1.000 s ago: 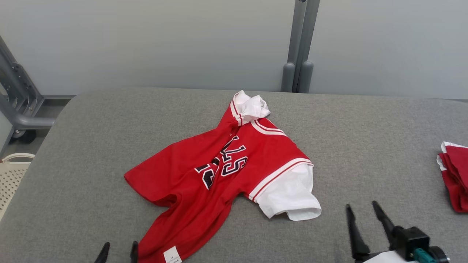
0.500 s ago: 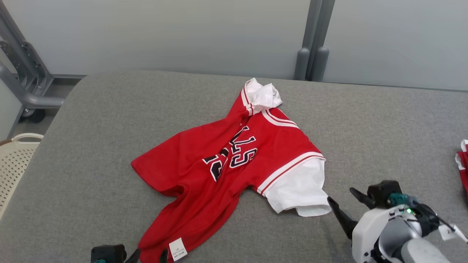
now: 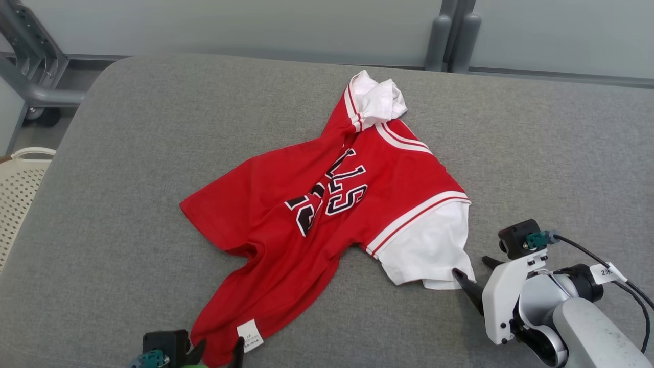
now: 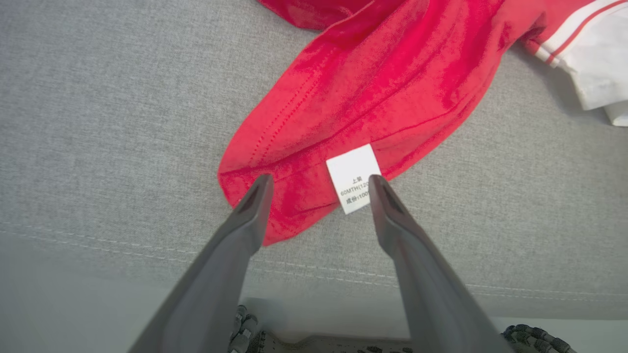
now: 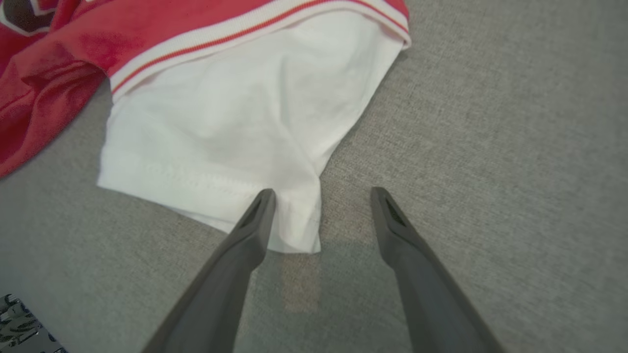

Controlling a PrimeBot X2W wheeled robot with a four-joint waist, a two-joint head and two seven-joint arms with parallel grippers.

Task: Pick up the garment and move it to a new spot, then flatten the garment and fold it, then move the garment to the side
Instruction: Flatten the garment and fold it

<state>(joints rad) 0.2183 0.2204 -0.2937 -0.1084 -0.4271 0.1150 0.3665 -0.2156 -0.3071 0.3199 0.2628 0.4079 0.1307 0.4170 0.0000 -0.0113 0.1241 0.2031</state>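
The garment (image 3: pixel 327 199) is a red jersey with black-and-white lettering and white sleeves, lying crumpled on the grey cushioned table (image 3: pixel 127 153). My left gripper (image 3: pixel 217 350) is open at the near edge, its fingers straddling the red hem corner (image 4: pixel 294 196) and its white label (image 4: pixel 354 177). My right gripper (image 3: pixel 475 276) is open at the lower right. In the right wrist view the corner of the white sleeve (image 5: pixel 235 132) lies between its fingers (image 5: pixel 255 220). The other white sleeve (image 3: pixel 378 97) is bunched at the far end.
A white perforated basket (image 3: pixel 18 194) stands off the table's left edge. A grey metal frame (image 3: pixel 30 76) is at the far left and grey posts (image 3: pixel 454 36) stand behind the table against a pale wall. Bare grey surface lies left and right of the garment.
The head camera has tilted down, shifting the whole picture. My right gripper has turned and moved in to the white sleeve's corner. My left gripper has moved right and down onto the red hem.
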